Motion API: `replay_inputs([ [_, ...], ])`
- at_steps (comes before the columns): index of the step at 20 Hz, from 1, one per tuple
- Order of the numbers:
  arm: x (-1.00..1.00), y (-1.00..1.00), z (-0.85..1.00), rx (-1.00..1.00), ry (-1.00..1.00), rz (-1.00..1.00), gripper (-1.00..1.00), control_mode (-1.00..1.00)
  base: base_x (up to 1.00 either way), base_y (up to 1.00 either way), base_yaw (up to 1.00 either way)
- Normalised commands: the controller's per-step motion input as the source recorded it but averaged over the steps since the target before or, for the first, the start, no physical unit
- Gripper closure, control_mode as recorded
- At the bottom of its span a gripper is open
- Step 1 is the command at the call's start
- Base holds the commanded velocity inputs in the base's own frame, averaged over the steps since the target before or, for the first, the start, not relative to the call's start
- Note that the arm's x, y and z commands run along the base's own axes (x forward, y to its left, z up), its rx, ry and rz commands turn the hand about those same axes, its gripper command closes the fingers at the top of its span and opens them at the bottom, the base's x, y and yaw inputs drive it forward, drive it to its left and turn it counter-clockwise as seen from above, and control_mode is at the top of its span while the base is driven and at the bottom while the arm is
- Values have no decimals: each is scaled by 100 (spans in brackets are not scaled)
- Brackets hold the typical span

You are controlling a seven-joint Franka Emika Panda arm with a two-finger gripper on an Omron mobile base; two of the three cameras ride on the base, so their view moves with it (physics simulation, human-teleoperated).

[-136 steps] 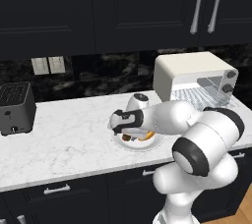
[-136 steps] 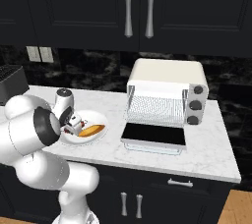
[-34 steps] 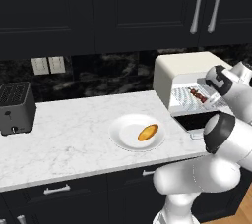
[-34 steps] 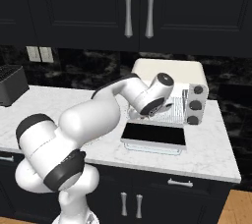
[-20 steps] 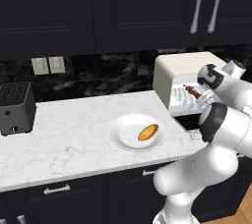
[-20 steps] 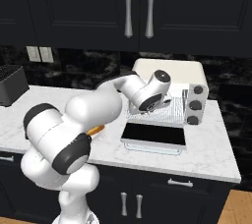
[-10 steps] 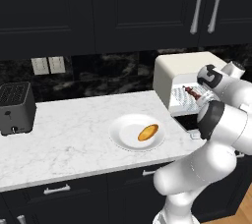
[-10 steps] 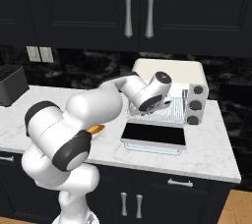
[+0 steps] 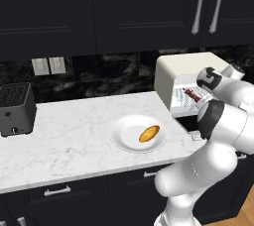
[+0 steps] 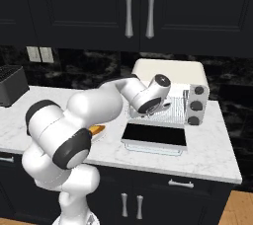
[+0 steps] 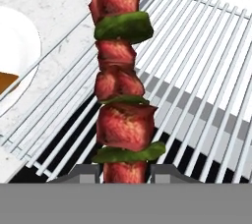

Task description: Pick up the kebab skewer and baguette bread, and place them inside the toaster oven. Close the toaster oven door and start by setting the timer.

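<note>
The kebab skewer [image 11: 121,78] is clamped in the tool [image 11: 125,171], hanging over the toaster oven's wire rack [image 11: 206,70].

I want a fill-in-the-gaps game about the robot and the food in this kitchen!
1. The kebab skewer is held between the robot's ____.
2. The baguette bread lies on a white ____.
3. Under the skewer are the thin wires of the toaster oven's ____.
4. The toaster oven door is ____.

Missing words: jaws; plate; rack; open
</note>
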Motion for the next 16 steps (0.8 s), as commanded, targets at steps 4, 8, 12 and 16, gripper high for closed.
replay_inputs([
  [4, 0, 0, -8, 0, 0, 0, 100, -100, 0, 0, 0],
  [8, -17, 0, -5, 0, 0, 0, -100, -100, 0, 0, 0],
  [12, -14, 0, 0, 0, -1, 0, -100, -100, 0, 0, 0],
  [16, -4, 0, 6, 0, -3, 0, -100, -100, 0, 0, 0],
])
